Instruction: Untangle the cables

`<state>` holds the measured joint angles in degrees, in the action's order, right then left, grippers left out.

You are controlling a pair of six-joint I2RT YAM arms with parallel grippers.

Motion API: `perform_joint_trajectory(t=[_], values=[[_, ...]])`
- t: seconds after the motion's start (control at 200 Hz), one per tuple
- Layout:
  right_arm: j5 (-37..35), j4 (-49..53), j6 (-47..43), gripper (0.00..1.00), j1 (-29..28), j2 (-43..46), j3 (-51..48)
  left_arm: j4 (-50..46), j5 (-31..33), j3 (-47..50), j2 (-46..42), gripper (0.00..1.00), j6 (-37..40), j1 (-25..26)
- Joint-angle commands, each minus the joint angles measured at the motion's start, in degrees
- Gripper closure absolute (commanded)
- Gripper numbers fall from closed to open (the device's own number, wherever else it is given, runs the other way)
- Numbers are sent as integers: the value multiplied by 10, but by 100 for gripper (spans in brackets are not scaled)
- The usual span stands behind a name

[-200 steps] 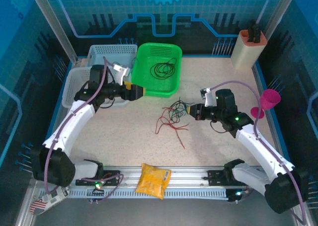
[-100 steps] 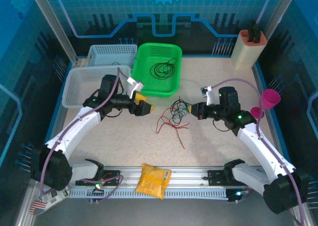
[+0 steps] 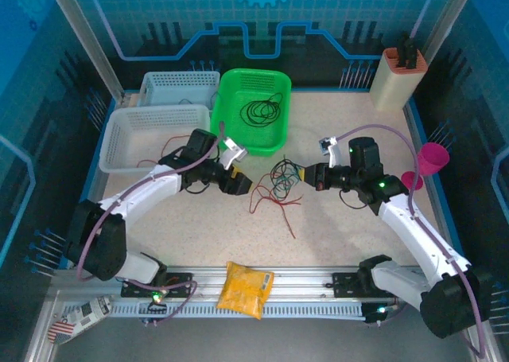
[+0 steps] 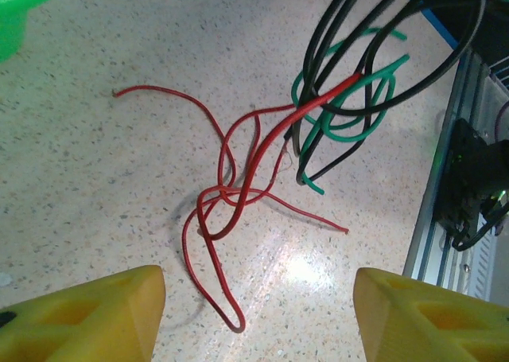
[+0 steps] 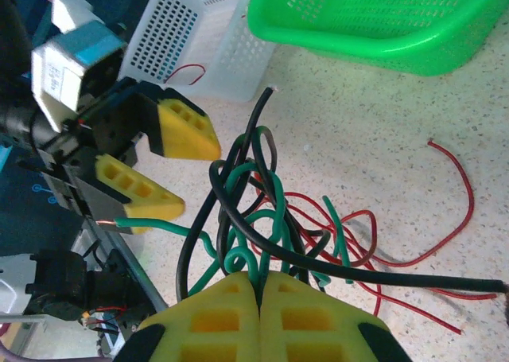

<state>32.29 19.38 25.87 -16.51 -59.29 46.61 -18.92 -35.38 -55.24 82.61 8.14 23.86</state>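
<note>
- Top view: bright, even light from overhead, blue cast on the walls; soft shadows under the arms on the table (image 3: 334,235).
- Left wrist view: white glare patch on the table low in frame; cables (image 4: 227,195) sharp with faint shadows; left fingers (image 4: 87,314) slightly soft.
- Right wrist view: right fingers (image 5: 215,314) blurred up close; green basket (image 5: 358,40) vivid, soft-focus; left edge dim.

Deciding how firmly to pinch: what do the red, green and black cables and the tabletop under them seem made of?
The red cables, green cables and black cables look like wire in smooth, slightly glossy plastic insulation: they hold springy loops instead of lying limp. The tabletop looks like hard speckled beige laminate or stone composite, polished: it reflects a bright glare.
</note>
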Motion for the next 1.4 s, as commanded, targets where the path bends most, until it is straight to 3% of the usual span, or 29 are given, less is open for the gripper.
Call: perform_joint_trajectory(t=[0.0, 0.17, 0.355, 0.5, 0.675, 0.976, 1.036, 1.236, 1.396], values=[[32, -19, 2, 100, 6, -7, -4, 12, 5, -16, 12, 36, 18, 11], [55, -22, -12, 100, 6, -15, 1, 86, -26, -28, 8, 32, 1, 17], [78, -6, -50, 100, 6, -34, 23, 100, -72, -50, 15, 31, 117, 33], [101, -11, -64, 100, 6, -42, 27, 85, -82, -78, 46, 40, 128, 33], [111, -24, -63, 100, 5, -42, 23, 130, -107, -54, 51, 47, 112, 40], [136, -41, -60, 100, 3, -53, 28, 123, -121, -53, 53, 50, 128, 45], [138, -45, -58, 100, 3, -57, 30, 124, -126, -53, 56, 55, 124, 45], [143, -50, -58, 100, 1, -66, 34, 119, -139, -61, 64, 86, 123, 48], [140, -52, -57, 100, -1, -64, 34, 102, -144, -71, 72, 99, 132, 49]])
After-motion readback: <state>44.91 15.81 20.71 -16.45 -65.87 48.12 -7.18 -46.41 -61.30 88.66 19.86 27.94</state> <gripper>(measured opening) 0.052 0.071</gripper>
